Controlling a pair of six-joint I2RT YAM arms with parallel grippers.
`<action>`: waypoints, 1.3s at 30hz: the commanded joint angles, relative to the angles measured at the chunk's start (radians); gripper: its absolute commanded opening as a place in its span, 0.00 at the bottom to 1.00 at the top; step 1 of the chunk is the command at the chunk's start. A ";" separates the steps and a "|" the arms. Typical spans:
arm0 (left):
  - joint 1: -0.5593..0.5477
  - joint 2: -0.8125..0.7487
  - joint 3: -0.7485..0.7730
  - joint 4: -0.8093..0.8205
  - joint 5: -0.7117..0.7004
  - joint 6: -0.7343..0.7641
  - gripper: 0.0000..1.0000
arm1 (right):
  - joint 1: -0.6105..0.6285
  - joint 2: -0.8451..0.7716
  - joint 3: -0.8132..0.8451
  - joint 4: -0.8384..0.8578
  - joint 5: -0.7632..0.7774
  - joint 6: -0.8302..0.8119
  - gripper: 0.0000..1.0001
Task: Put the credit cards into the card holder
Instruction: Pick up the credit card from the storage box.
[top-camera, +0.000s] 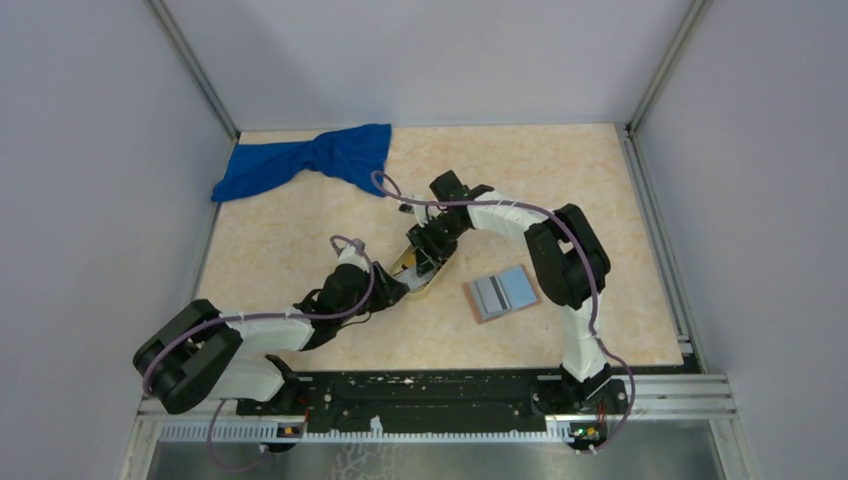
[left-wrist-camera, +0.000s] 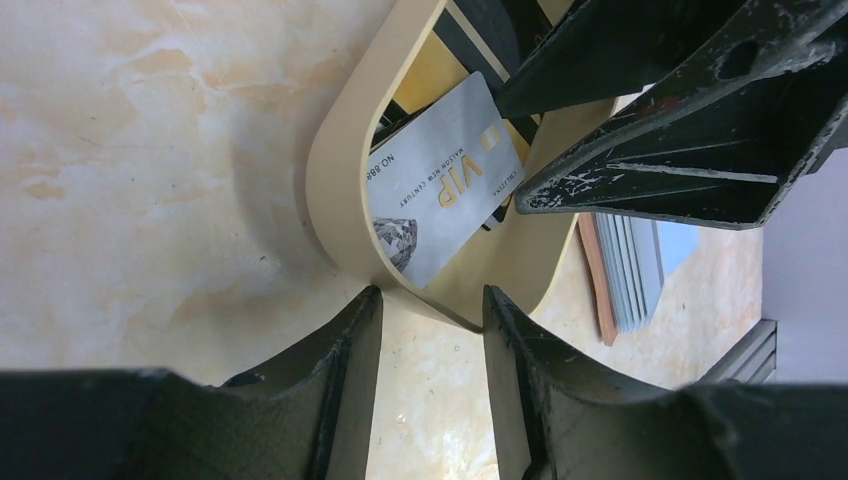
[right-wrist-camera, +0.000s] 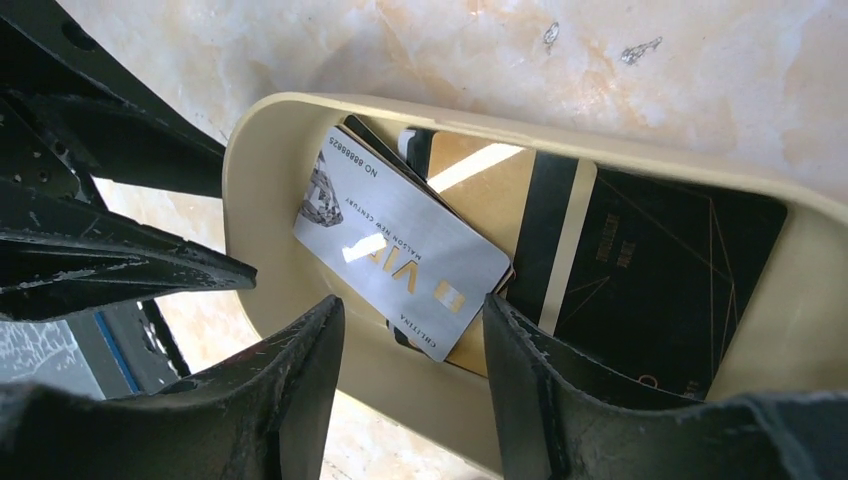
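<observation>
Cloth (top-camera: 300, 165), blue and crumpled, is lying on the table (top-camera: 300, 250) at 10 o'clock from the oval tray (left-wrist-camera: 335, 170). The left claw (left-wrist-camera: 432, 292) is sitting at the tray's 8 o'clock end, fingers spread, pinching nothing. The grey card (left-wrist-camera: 440, 180) is lying uppermost inside the tray, with the black card (right-wrist-camera: 660, 270) beside it. The right claw (right-wrist-camera: 415, 305) is hovering over the tray from 1 o'clock, likewise spread. The card holder (top-camera: 503, 293) is lying open at 3 o'clock from the tray.
</observation>
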 joint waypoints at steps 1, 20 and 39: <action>0.004 0.017 0.027 0.037 0.021 0.013 0.46 | 0.021 -0.009 0.034 -0.010 -0.116 0.038 0.50; 0.004 -0.012 0.040 -0.007 -0.005 0.018 0.44 | -0.006 -0.117 -0.032 0.064 -0.259 0.122 0.32; 0.004 -0.015 0.046 -0.009 0.000 0.026 0.44 | -0.005 -0.062 -0.060 0.124 -0.178 0.165 0.11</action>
